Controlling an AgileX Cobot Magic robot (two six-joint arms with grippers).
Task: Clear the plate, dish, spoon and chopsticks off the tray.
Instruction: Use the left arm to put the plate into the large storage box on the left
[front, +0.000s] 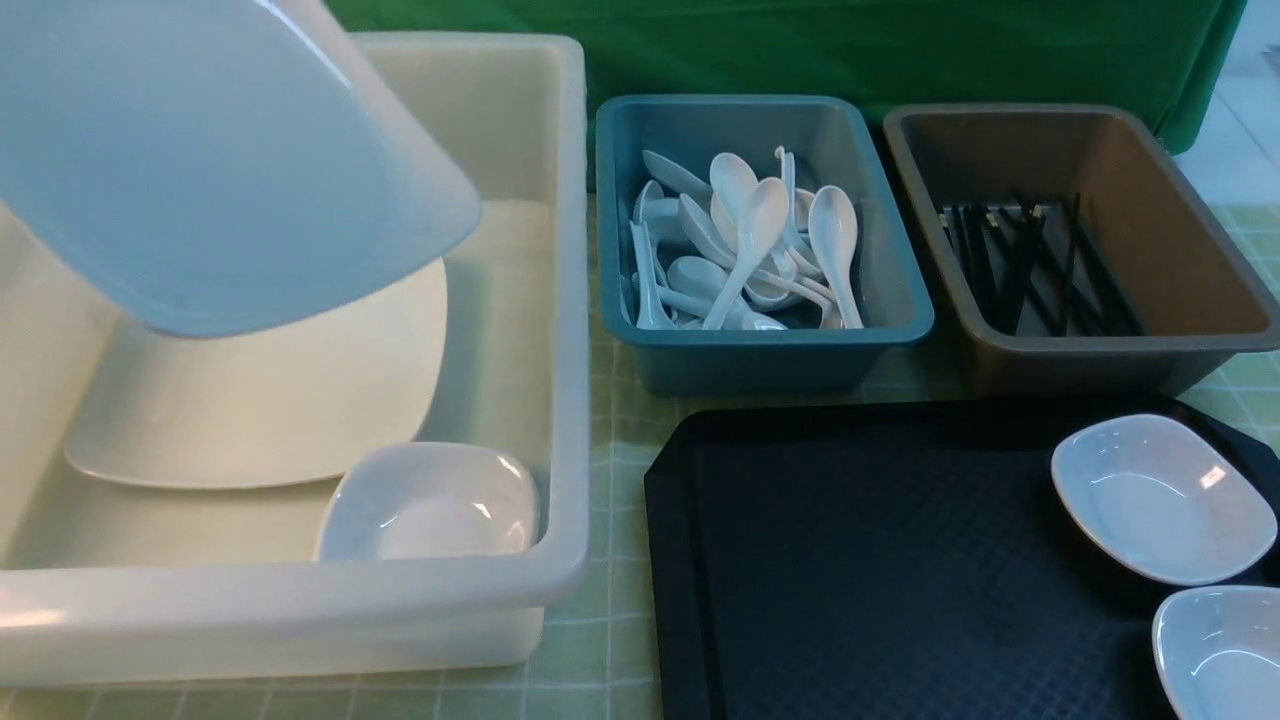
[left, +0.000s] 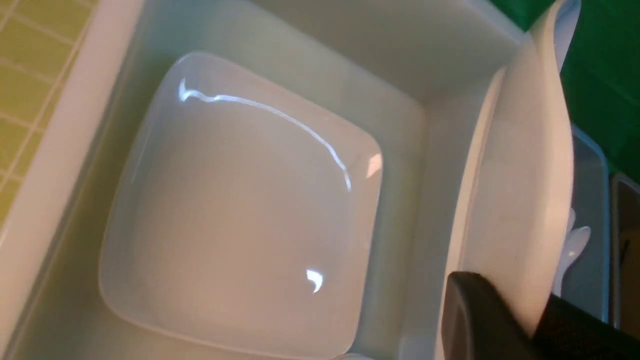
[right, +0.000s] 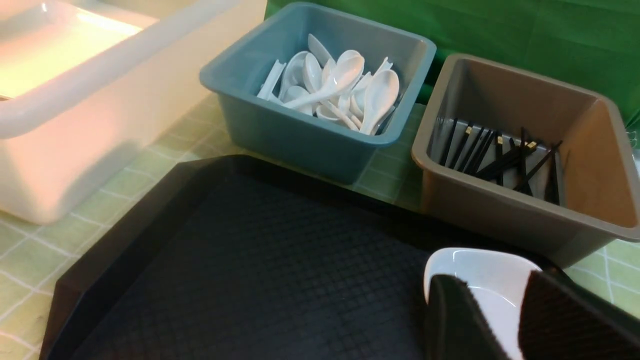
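Green-checked cloth lies under everything. My left pincer clamps the plate by its rim, tilted over the white tub — another plate lies inside. My right pincer points toward a small dish at the black tray — its far right corner.

Soft overhead light, glossy glare (slightly blurred)
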